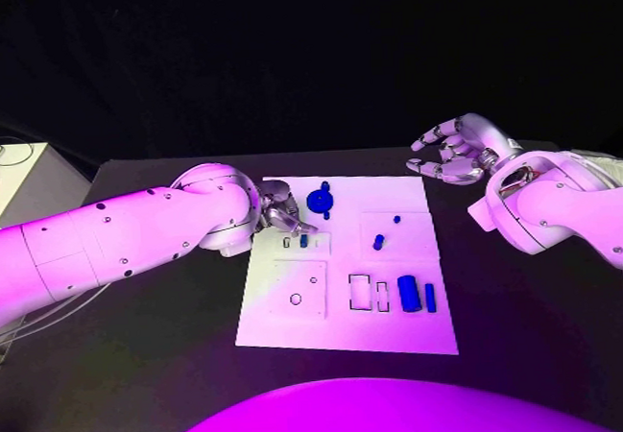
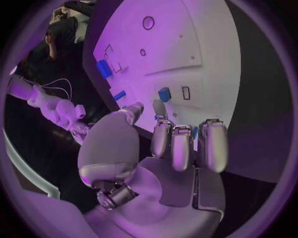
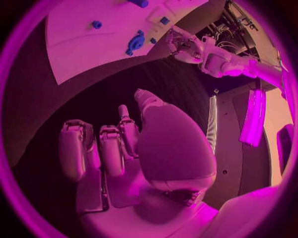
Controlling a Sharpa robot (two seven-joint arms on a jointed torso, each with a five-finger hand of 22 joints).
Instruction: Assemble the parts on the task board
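2 hands showed over the black table (image 1: 152,377). The left hand (image 1: 279,210) hung at the left edge of the white task board (image 1: 344,263), near its far corner, with its fingers curled downward; whether they pinched anything could not be told. In the left wrist view, the same hand (image 2: 168,148) had its fingertips (image 2: 160,108) close above the board (image 2: 205,59), just beside a small blue part (image 2: 164,93) seated next to a rectangular slot. In the head view that small blue part (image 1: 303,240) lay just below the left hand. 1 round blue part with a stem (image 1: 320,196) rested on the board's far edge, just right of the left hand. Another small blue part (image 1: 378,241) sat mid-board, and 2 long blue parts (image 1: 409,293) lay side by side near the right edge. The right hand (image 1: 455,152) hovered off the board beyond its far right corner, fingers loosely curled and apart, holding nothing.
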